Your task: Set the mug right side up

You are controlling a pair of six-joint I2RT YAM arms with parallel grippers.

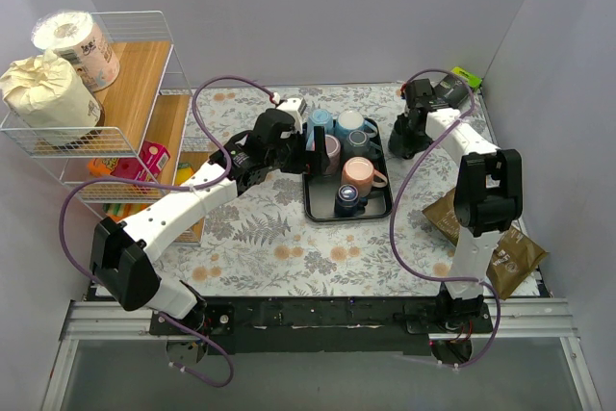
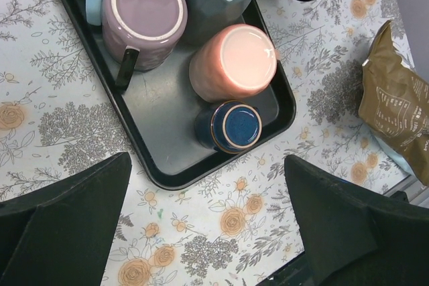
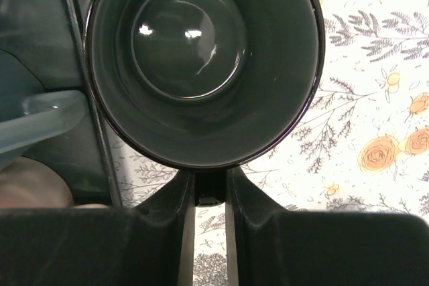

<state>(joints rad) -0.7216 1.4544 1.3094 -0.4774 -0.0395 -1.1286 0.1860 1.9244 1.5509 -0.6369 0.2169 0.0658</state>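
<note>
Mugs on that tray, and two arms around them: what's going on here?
The right gripper is clamped on a dark mug just off the right side of the tray. The mug's mouth faces the wrist camera, so it looks turned right side up. Whether it rests on the table is unclear. The left gripper hangs open over the tray, holding nothing. The mugs there, such as the pink mug, sit bottom up.

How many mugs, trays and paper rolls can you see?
Mugs: 7
Tray: 1
Paper rolls: 2
Total: 10
</note>
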